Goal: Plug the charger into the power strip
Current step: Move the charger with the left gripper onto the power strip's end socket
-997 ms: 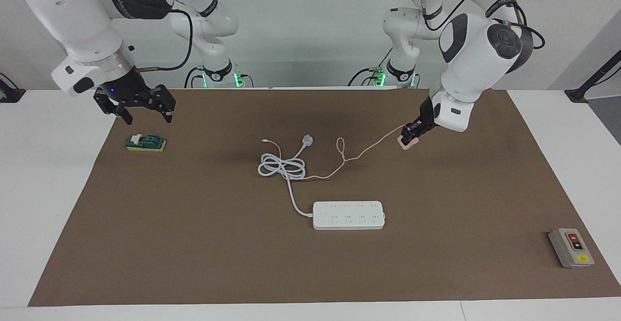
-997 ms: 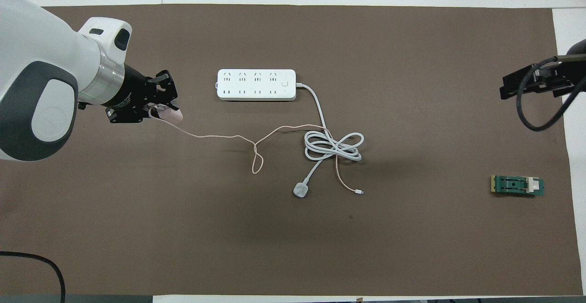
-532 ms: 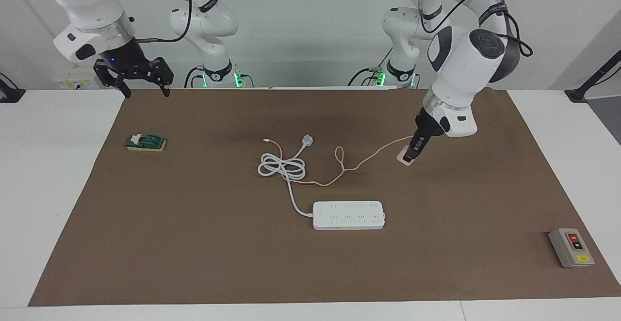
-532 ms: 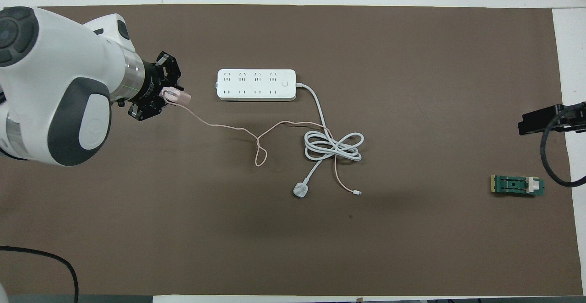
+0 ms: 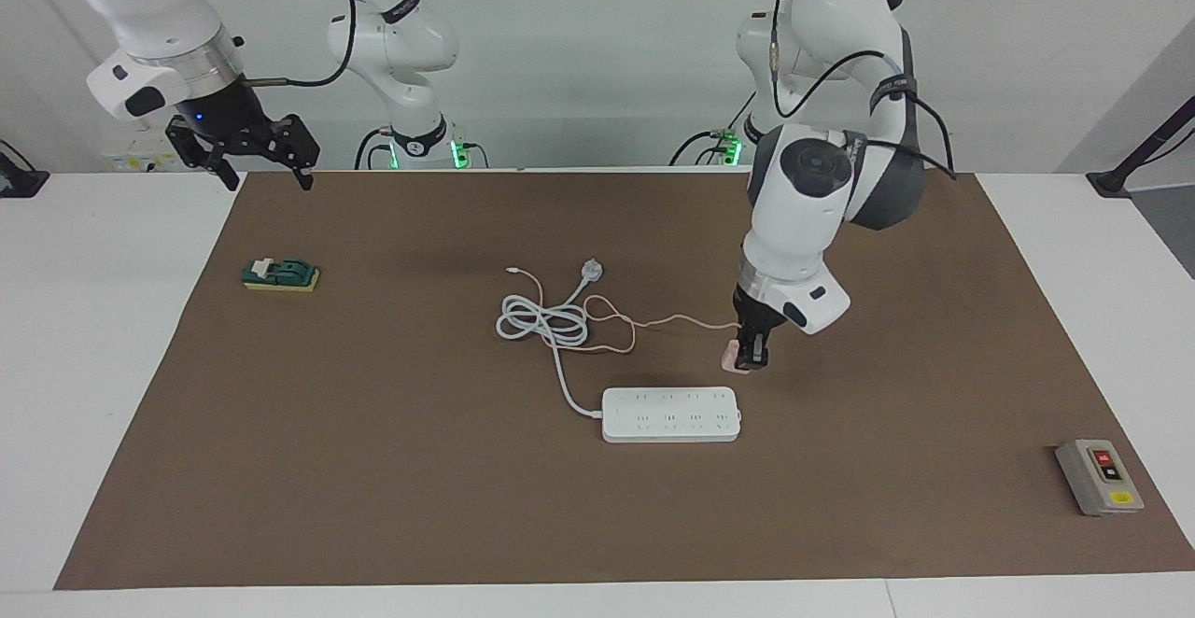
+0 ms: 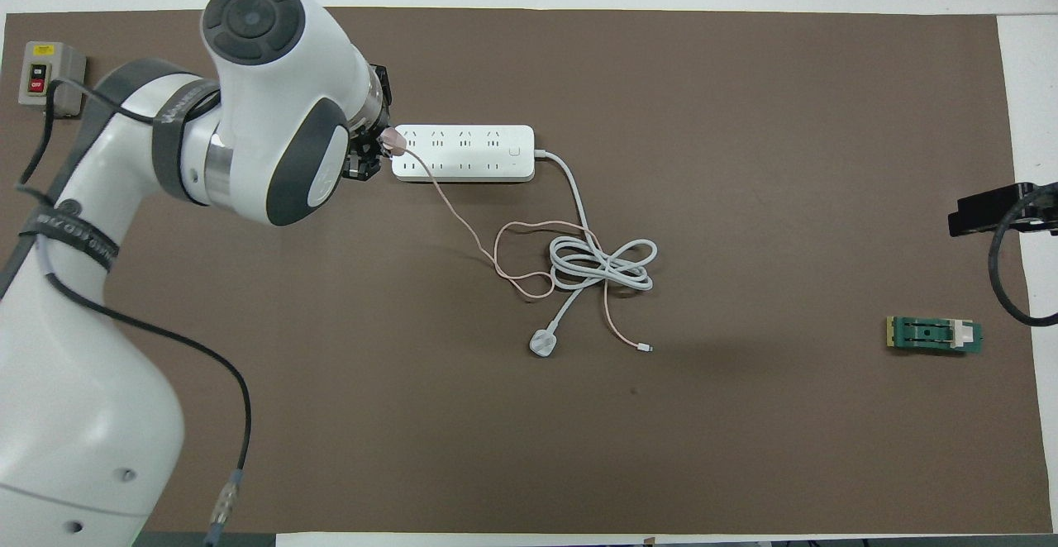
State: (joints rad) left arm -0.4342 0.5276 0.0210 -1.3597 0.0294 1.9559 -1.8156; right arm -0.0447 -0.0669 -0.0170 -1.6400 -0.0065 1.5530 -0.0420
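**Charger held above the strip's end**

My left gripper (image 5: 752,357): fingers clamped on the charger (image 5: 733,356), a small pink cube, held in the air just over the end of the power strip (image 5: 671,414) toward my left arm's end of the table, not yet touching it.

Pink cable (image 5: 653,324): runs from the charger to the coiled white cord (image 5: 544,321), which lies nearer to me than the strip.

Power strip: flat on the brown mat (image 5: 373,469), mid-table.

My right gripper (image 5: 245,153): fingers spread wide, holding nothing, waiting above the mat's right edge, over a spot near the green and yellow block (image 5: 280,274).

Grey button box (image 5: 1099,476): at my left arm's end.
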